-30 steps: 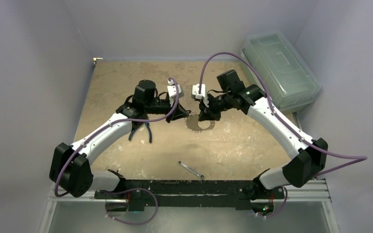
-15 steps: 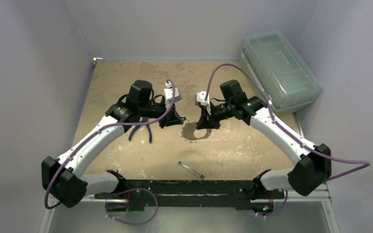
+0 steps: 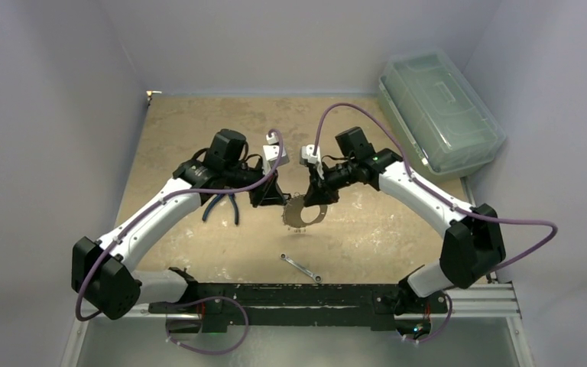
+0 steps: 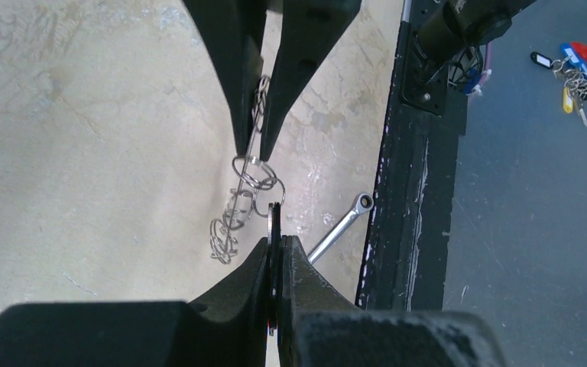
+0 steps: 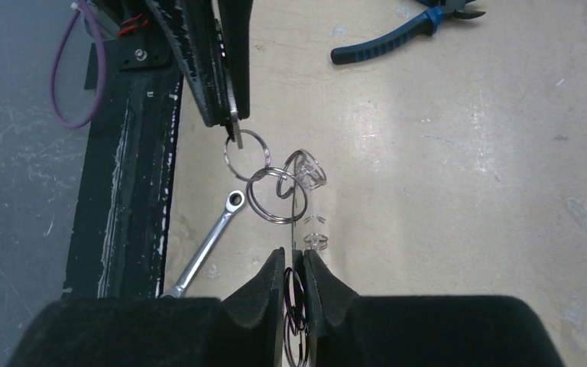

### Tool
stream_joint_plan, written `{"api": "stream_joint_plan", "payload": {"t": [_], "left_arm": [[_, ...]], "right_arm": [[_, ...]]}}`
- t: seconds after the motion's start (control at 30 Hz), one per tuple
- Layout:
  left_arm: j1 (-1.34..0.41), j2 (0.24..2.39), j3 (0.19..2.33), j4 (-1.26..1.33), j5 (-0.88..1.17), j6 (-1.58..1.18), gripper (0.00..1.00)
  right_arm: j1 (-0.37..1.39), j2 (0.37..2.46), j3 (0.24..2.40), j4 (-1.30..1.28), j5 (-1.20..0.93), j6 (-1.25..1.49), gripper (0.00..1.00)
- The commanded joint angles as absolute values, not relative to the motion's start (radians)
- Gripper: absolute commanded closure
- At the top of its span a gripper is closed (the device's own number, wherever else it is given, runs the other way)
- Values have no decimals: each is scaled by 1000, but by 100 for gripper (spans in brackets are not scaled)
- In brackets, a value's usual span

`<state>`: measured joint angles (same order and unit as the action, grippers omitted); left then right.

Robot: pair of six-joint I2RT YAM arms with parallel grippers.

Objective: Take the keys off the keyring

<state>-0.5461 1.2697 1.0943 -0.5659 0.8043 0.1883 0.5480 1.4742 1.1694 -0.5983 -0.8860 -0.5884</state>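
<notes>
In the top view my left gripper [image 3: 274, 197] and right gripper [image 3: 315, 196] face each other above the table, with the oval keyring [image 3: 303, 211] hanging between them. In the left wrist view my left gripper [image 4: 275, 243] is shut on a flat key [image 4: 274, 222] seen edge-on. A chain of silvery split rings [image 4: 256, 177] runs from the key up to the right gripper [image 4: 254, 149]. In the right wrist view my right gripper [image 5: 294, 258] is slightly open around the thin, ring-edged keyring, seen edge-on. Linked rings [image 5: 270, 196] lead to the key [image 5: 234, 122] in the left gripper [image 5: 228, 122].
Blue-handled pliers [image 3: 222, 206] lie under the left arm and also show in the right wrist view [image 5: 397, 34]. A slim silver wrench [image 3: 300, 267] lies near the front rail [image 3: 290, 292]. A clear lidded box [image 3: 437, 107] stands at the back right.
Both grippers have moved nearer and slightly left, carrying the ring chain with them. The oval loop now hangs closer to the wrench. The left stays shut, but the right is starting to open.
</notes>
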Motion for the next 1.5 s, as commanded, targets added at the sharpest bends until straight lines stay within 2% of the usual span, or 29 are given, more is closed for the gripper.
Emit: {"api": "stream_joint_plan", "payload": {"t": [0.0,0.2,0.53,0.67,0.77,0.87,1.03,1.27,1.37,1.47], "left_arm": [[-552,1265,1081,-457,850,81,100],[-551,1279,1015,-358,839,-28,100],[-541,1294,1024,-336,819,-88,100],[-531,1299,1032,-328,841,-130,100],[-524,1303,1035,-302,849,-187,100],[-516,1304,1036,-285,846,-222,100],[-505,1304,1027,-255,833,-268,100],[-499,1311,1025,-230,825,-310,100],[-497,1313,1019,-213,853,-307,100],[-497,1316,1022,-220,923,-243,100]], "right_arm": [[541,1507,1207,-561,-917,-592,83],[541,1548,1200,-519,-925,-593,63],[525,1518,1214,-495,-916,-580,48],[513,1486,1244,-508,-906,-565,36],[501,1461,1255,-511,-889,-554,32],[489,1445,1266,-527,-881,-554,31],[482,1427,1266,-543,-913,-531,36],[484,1406,1218,-473,-921,-371,51],[484,1371,1168,-405,-901,-319,50],[483,1361,1151,-401,-914,-378,49]]}}
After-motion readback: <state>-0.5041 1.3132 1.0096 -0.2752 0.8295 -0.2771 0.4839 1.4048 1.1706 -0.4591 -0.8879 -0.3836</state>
